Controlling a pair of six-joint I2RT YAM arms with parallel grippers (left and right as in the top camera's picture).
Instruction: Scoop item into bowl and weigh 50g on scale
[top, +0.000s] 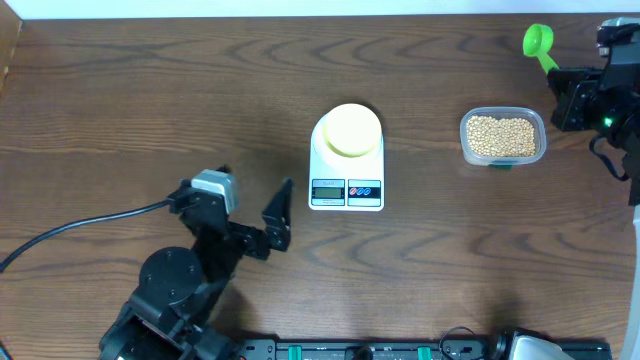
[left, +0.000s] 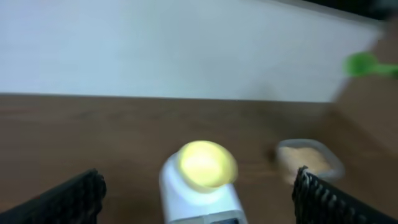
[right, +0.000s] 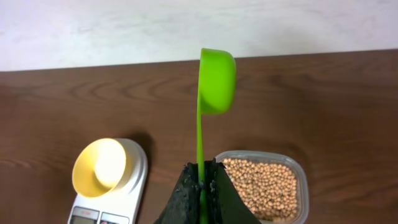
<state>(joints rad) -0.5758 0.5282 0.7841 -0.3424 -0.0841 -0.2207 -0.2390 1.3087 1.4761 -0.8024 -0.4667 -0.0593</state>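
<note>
The pale yellow bowl (top: 350, 129) sits on the white scale (top: 347, 175) at mid table; both also show in the right wrist view, the bowl (right: 99, 167) on the scale (right: 134, 186), and blurred in the left wrist view, bowl (left: 202, 163) on scale (left: 196, 199). The tan beans (top: 501, 135) fill a clear tub (top: 503, 117) to the right; the beans (right: 264, 186) show in the right wrist view too. My right gripper (right: 201, 180) is shut on the handle of a green scoop (right: 215, 78), held above the table at the far right (top: 538, 42). My left gripper (top: 279, 210) is open and empty, left of the scale.
A black cable (top: 70, 228) runs across the table at the left. The left arm's base (top: 170, 285) stands at the front left. A pale wall (right: 124, 25) lies beyond the table's far edge.
</note>
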